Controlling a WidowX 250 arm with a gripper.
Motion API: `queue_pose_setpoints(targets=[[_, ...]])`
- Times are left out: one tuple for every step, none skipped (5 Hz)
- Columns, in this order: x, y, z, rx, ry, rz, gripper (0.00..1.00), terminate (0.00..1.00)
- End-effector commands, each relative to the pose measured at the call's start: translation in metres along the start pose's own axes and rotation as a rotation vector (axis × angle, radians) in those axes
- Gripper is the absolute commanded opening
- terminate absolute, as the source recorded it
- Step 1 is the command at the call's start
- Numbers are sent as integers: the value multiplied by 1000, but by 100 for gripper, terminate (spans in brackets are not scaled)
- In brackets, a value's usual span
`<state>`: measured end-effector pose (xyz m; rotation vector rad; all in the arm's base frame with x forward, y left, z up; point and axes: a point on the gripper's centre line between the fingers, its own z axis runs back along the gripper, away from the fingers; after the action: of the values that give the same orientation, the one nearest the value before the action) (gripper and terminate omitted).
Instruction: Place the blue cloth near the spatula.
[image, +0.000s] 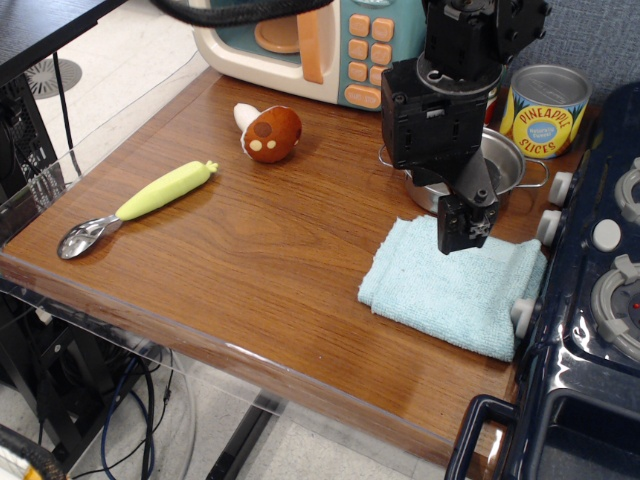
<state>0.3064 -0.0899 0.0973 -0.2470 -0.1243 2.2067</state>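
Black robot hand (466, 232) poised at the far edge of the folded aqua-blue terry cloth (455, 287), presumably for pickup; clenched or released: cannot tell. Yellow-green-handled steel spatula (137, 208) well left of cloth.

The blue cloth (455, 290) is a light aqua terry towel, folded into a rough square, lying flat at the right side of the table (270, 250) with its right edge against the dark stove front. The spatula (140, 208), with a chunky yellow-green handle and shiny silver spoon-like head, lies diagonally near the table's left edge, well apart from the cloth.
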Motion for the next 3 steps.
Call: queue_pose_setpoints(targets=[[0,0,0,0,0,0,100,0],[3,-9,-13,25,-13,-22,100,0],[1,-9,-37,81,-41,-18,100,0]])
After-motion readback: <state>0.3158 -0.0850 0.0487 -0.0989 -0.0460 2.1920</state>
